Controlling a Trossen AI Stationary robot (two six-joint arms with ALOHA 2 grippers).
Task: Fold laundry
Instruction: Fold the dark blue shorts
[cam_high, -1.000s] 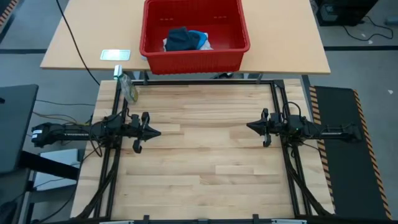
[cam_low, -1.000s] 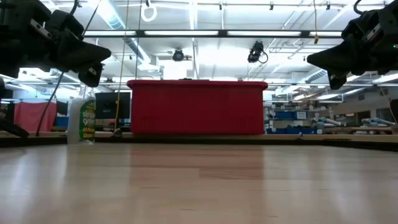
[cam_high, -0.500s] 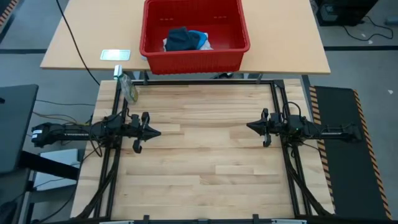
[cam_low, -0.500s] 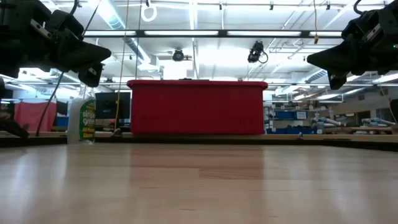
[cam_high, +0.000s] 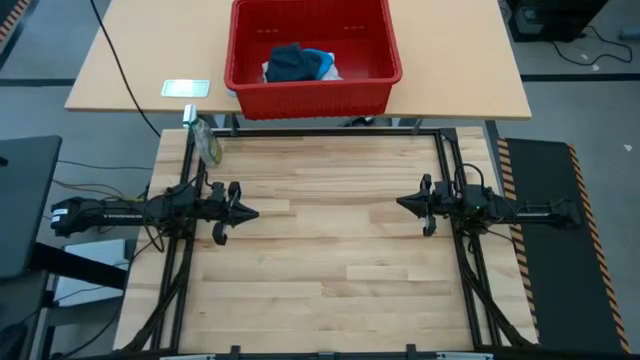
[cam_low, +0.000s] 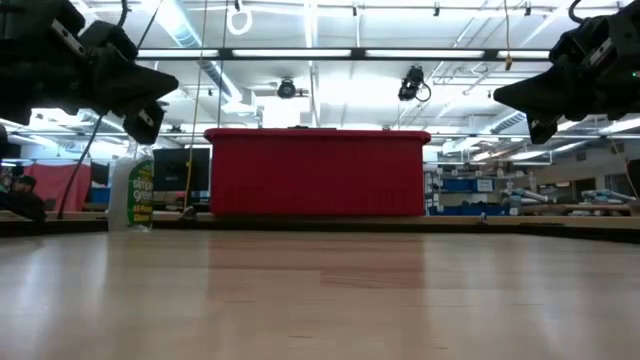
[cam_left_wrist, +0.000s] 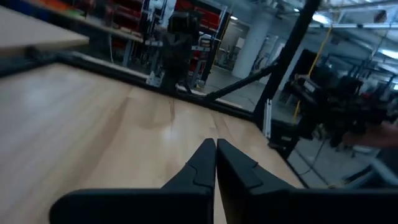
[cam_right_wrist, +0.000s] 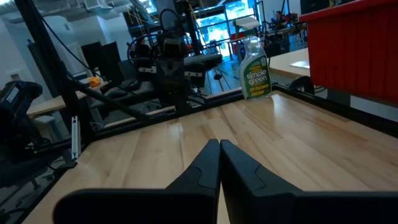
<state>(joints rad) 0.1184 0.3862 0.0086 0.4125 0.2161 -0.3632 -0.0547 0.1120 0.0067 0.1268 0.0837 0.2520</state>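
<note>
**Both hands clenched over a bare wooden tabletop, laundry in the basket**

The laundry (cam_high: 298, 63) lies in a heap inside the red basket (cam_high: 312, 90), which stands on a separate, paler desk (cam_high: 120, 60) beyond the far edge of the wooden tabletop (cam_high: 320, 260). In the heap, a dark navy piece sits on top, with a bright blue piece beside it and a bit of white showing at the edges. No garment lies on the wooden tabletop.

The left hand (cam_high: 250, 212) hangs above the left side of the tabletop, pointing inward toward the middle. Its two fingers are pressed together with nothing between them, as the left wrist view shows (cam_left_wrist: 215, 163). The right hand (cam_high: 400, 203) hangs above the right side, pointing back at the left one, well apart from it. Its fingers are likewise clenched on nothing (cam_right_wrist: 219, 163). In the low view both hands are up off the surface, the left hand (cam_low: 160, 88) on one side and the right hand (cam_low: 505, 98) on the other, with the basket's red wall (cam_low: 318, 172) between them in the distance.

A spray bottle (cam_high: 206, 142) of cleaner stands at the far left corner of the tabletop. A small pale card (cam_high: 186, 88) lies on the desk to the left of the basket.
</note>
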